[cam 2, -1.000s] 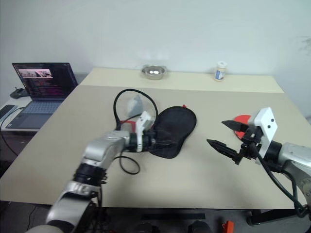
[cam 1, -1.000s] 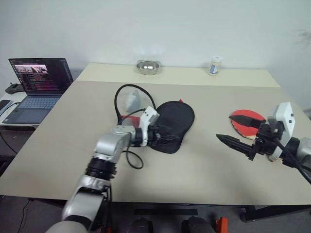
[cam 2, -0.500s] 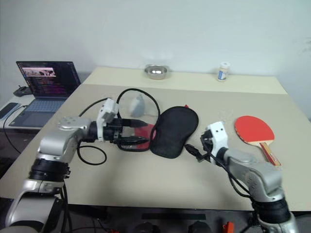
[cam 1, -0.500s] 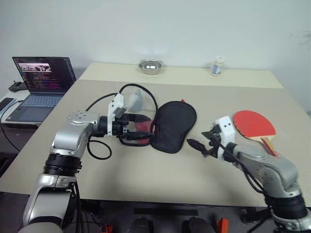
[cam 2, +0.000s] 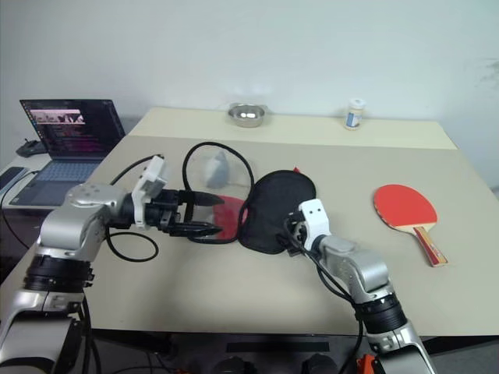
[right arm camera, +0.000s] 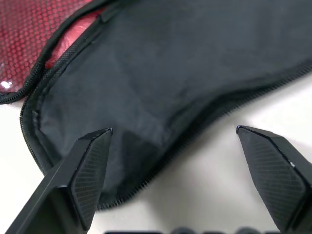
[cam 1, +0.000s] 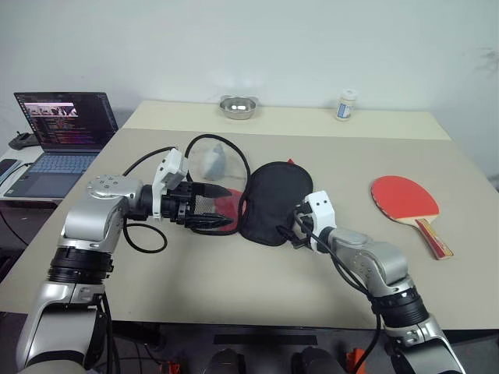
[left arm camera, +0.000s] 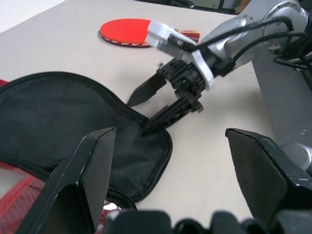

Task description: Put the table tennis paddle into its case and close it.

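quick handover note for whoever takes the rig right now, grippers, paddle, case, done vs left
Left gripper: open, empty, over the case's clear flap.
Right gripper: open, empty, at the narrow end of the case.
Case lies unzipped mid-table, its flap folded out to the robot's left.
Table tennis paddle lies red face up on the table, well to the right of the case, untouched.
Done: case opened.
Left: pick up paddle, slide it in, close the zip.

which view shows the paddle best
The left eye view: the table tennis paddle lies whole on the table, red face and handle both clear. The right eye view shows much the same. The left wrist view shows it partly hidden behind the right gripper.
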Available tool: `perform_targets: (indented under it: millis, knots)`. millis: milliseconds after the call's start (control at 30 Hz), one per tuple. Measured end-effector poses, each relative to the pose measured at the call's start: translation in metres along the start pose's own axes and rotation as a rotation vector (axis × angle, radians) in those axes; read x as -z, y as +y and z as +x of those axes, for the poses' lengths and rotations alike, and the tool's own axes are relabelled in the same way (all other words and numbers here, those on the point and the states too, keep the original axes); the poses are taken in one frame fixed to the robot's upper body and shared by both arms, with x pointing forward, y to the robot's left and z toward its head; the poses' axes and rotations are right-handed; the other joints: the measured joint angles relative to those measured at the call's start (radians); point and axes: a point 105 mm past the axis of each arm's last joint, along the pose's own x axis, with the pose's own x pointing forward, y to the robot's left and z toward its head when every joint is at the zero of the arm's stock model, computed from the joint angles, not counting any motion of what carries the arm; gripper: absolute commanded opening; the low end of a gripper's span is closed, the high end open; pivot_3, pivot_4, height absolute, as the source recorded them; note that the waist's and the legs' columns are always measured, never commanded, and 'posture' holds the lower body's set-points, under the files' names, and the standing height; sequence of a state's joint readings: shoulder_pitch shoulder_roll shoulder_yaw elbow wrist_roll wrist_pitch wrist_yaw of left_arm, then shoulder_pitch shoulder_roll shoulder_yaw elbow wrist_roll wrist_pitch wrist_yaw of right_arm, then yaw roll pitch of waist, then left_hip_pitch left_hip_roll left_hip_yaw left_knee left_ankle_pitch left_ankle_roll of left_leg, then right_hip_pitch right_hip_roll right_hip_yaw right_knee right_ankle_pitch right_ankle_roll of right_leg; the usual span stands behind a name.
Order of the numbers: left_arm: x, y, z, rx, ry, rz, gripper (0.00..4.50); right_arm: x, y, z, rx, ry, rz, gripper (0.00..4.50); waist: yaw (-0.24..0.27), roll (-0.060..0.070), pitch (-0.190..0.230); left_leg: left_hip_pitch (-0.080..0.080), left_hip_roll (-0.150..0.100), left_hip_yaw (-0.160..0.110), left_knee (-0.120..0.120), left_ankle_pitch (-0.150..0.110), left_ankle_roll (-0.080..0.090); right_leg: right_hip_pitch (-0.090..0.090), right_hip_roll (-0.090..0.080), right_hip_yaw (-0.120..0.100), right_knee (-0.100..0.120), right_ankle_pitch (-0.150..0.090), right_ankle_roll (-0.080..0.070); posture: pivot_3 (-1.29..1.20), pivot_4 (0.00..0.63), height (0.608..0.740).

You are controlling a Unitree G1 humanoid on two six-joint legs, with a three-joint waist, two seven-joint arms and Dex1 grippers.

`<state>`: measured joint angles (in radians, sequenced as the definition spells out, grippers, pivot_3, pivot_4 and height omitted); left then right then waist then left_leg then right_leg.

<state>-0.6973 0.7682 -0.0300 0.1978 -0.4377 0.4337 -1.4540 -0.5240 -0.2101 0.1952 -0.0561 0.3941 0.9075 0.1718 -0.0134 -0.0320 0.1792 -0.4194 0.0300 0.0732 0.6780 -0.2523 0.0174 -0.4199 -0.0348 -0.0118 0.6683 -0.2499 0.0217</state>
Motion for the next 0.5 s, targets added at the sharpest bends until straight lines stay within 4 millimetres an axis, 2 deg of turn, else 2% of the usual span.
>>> perform_targets:
  millis: [67, 267, 500]
  knots:
    - [0.000, 0.000, 0.000, -0.003, -0.001, 0.003, 3.91, -0.001, 0.002, 0.004, -0.001, -0.001, -0.012, 4.50, -0.005, 0.000, 0.000, 0.000, 0.000, 0.000, 0.000, 0.000, 0.000, 0.000, 0.000, 0.000, 0.001, 0.000, 0.000, 0.00, 0.150, 0.740]
    - [-0.001, 0.001, 0.003, -0.006, -0.009, 0.007, 3.94, -0.003, 0.001, 0.014, 0.024, -0.001, -0.027, 2.56, -0.017, 0.000, 0.000, 0.003, 0.000, 0.001, 0.001, 0.000, 0.000, -0.001, 0.000, 0.001, 0.007, 0.000, 0.000, 0.00, 0.150, 0.740]
    - [-0.002, 0.000, 0.008, -0.001, -0.024, 0.014, 3.94, -0.005, -0.016, 0.012, 0.089, -0.019, 0.036, 0.10, -0.018, 0.000, 0.000, 0.003, 0.000, 0.001, 0.001, 0.001, -0.001, -0.002, -0.001, 0.001, 0.010, -0.002, -0.003, 0.00, 0.150, 0.740]
